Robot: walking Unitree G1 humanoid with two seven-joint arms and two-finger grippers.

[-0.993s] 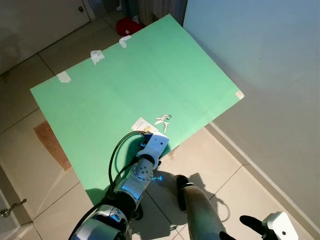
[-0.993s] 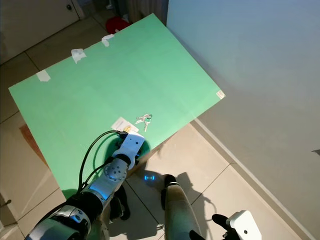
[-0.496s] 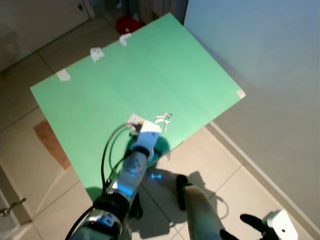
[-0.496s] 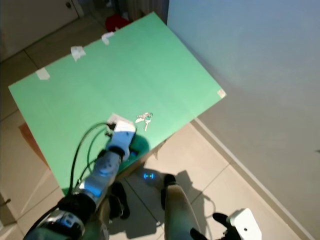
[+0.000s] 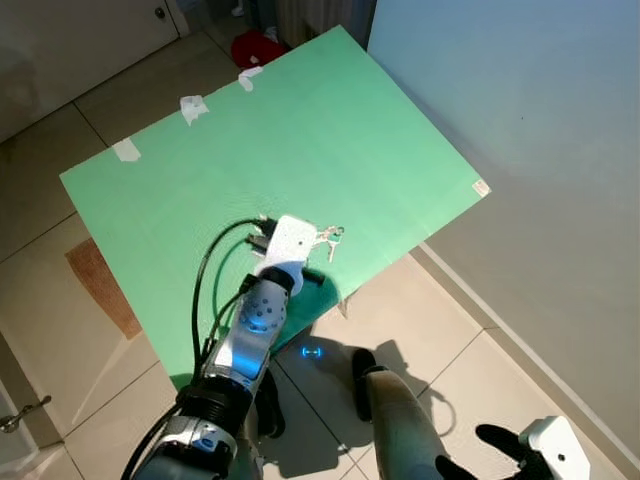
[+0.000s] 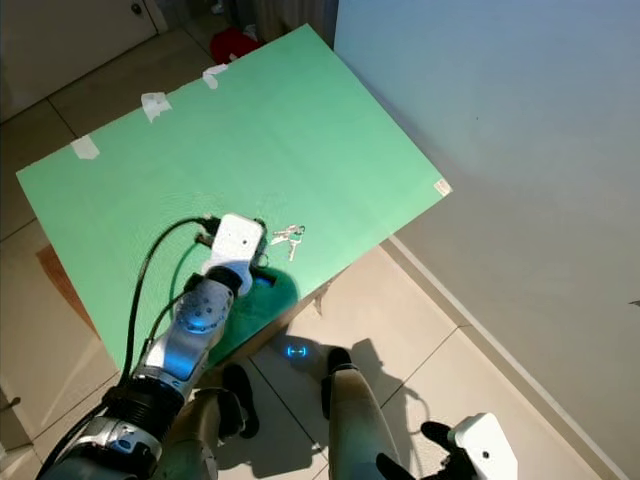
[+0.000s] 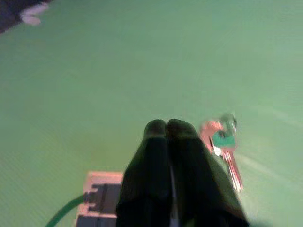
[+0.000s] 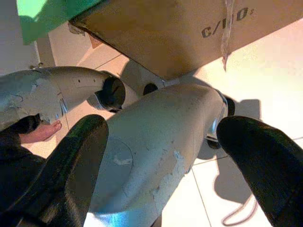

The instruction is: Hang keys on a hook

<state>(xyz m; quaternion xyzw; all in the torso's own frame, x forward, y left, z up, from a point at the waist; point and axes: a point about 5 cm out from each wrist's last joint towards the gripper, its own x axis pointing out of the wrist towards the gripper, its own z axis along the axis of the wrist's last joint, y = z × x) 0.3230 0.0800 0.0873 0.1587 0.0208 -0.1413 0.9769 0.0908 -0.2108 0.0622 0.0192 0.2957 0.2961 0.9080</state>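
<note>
Hovering our left gripper [image 7: 166,130] with fingers pressed together just beside the keys [image 5: 328,238] on the green board [image 5: 300,140]. Our right gripper [image 8: 165,156] hangs low beside that board, fingers spread wide.

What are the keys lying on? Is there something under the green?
The keys lie on a green sheet. The right wrist view shows a cardboard box beneath it. What is inside the box is hidden.

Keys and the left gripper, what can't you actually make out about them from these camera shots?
- Keys: too small in the eye views to count; blurred in the left wrist view.
- Left gripper: its shut fingers sit beside the keys, but blur hides whether they touch.
- Hook: I cannot make one out on the green board.
- Right gripper: open and idle, cut off by the frame edges.
</note>
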